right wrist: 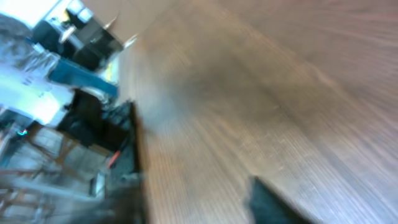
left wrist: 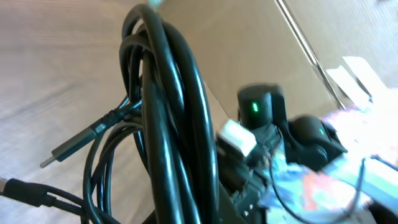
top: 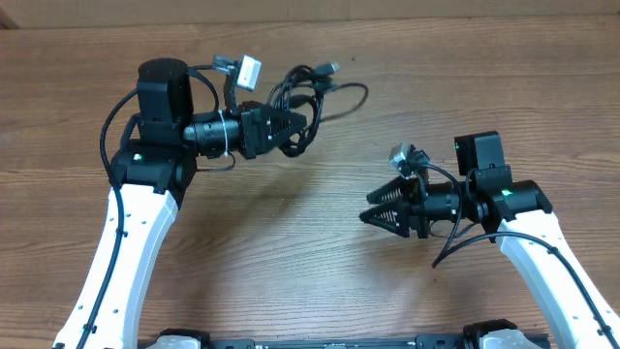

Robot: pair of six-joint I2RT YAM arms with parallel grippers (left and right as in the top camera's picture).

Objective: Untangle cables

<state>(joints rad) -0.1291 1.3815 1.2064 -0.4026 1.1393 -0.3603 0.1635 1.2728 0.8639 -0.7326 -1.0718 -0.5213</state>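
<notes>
The cables (top: 302, 95) are a bunch of thin black loops at the back left of the wooden table (top: 320, 271), with a plug (top: 329, 68) sticking out at the far side. My left gripper (top: 295, 128) is shut on the bunch and its tips are buried in the loops. In the left wrist view the looped cables (left wrist: 168, 112) fill the middle, and a plug (left wrist: 74, 146) points left. My right gripper (top: 373, 209) stands apart at mid right. It is open, its fingers are spread, and nothing is between them. The blurred right wrist view shows only bare wood between its fingers (right wrist: 273, 202).
Thicker black wires and pale connectors (top: 249, 70) belong to the arms themselves. A bare stretch of table lies between the two grippers. The right arm (left wrist: 267, 112) shows in the background of the left wrist view.
</notes>
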